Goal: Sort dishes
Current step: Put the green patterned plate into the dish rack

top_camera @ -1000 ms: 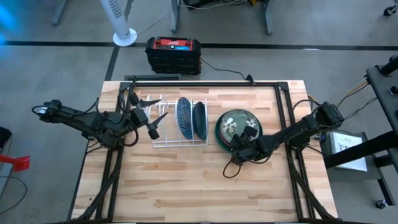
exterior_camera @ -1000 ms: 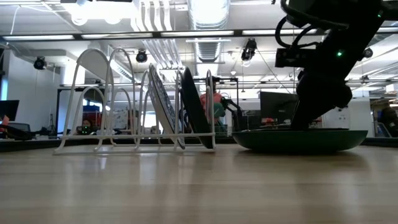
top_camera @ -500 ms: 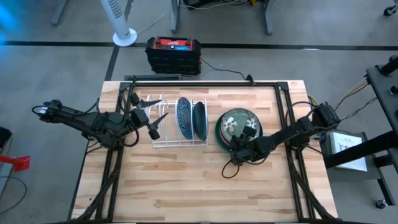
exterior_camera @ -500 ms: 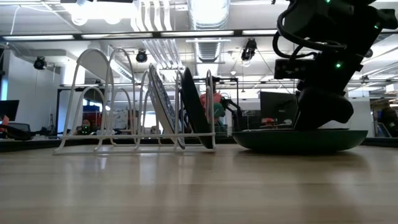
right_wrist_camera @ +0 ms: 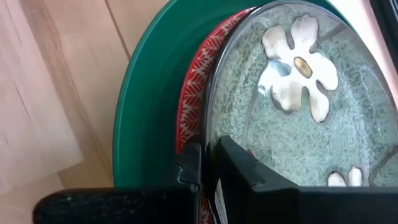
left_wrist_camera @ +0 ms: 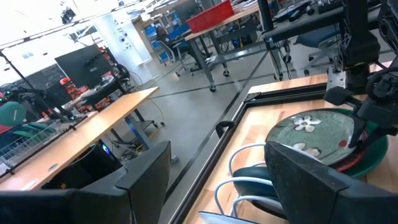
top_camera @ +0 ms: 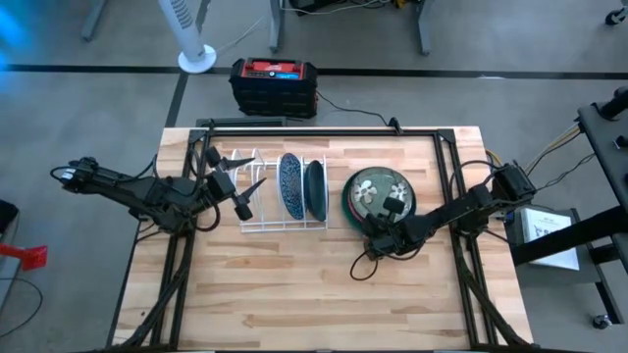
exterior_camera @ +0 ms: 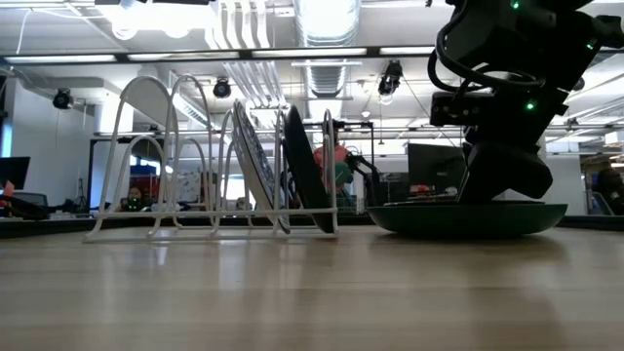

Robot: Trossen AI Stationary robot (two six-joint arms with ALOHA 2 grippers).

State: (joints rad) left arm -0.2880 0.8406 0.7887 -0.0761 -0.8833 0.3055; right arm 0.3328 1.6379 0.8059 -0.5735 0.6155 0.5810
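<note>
A stack of dishes sits right of the white wire rack [top_camera: 257,222]: a dark green plate [right_wrist_camera: 146,93] at the bottom, a red patterned plate [right_wrist_camera: 194,81] on it, and a grey-green plate with white flowers [top_camera: 383,196] on top. My right gripper [top_camera: 381,231] is shut on the top plate at the stack's near edge. A blue speckled plate [top_camera: 290,184] and a dark plate [top_camera: 314,189] stand on edge in the rack's slots. My left gripper [top_camera: 235,192] waits open at the rack's left end. My right gripper pinches the near rim [right_wrist_camera: 212,127] of the flowered plate between its two fingers, one finger [right_wrist_camera: 242,169] on the plate's upper face and one [right_wrist_camera: 189,167] under the rim. The fingers come slanting from the table's near side. The plate lies on the red plate.
The rack's left slots [exterior_camera: 156,127] stand free. A black and red box [top_camera: 275,86] sits on the floor beyond the far edge. Bare wood lies along the table's near half [top_camera: 314,294]. Black frame rails [top_camera: 446,176] run along the table's sides.
My right gripper has come down a little at the stack's near edge and has taken hold of the flowered plate's rim. The stack has shifted slightly toward the table's far edge.
</note>
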